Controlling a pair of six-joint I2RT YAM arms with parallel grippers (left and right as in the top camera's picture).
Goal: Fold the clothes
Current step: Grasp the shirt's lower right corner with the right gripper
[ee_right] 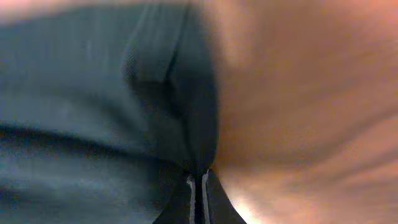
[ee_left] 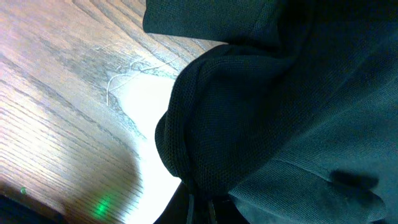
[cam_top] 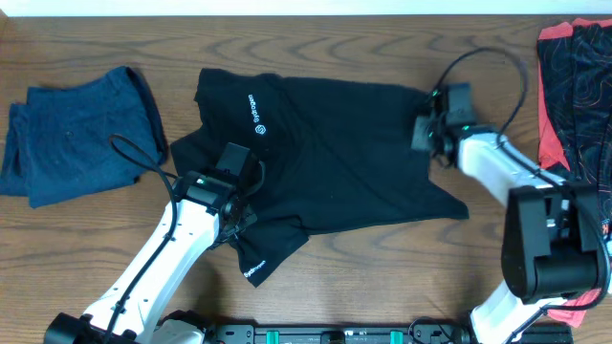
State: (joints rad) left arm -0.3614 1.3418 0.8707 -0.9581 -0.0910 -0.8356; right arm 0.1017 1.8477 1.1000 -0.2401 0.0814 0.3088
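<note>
A black T-shirt lies spread on the table (cam_top: 382,277), left jaws pinching its near edge, right jaws pinching its right-hand edge; both should lift evenly together to avoid bunching.

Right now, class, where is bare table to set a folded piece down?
Bare table shows at the near edge below the black garment, and along the far edge beyond the blue garment. The right side is crowded: right arm, red-patterned garment.

White logo print (cam_top: 258,113) noted on black T-shirt (cam_top: 335,153), upper left part; second logo print (cam_top: 253,270) at its lower corner. Lettering too small to be read.
</note>
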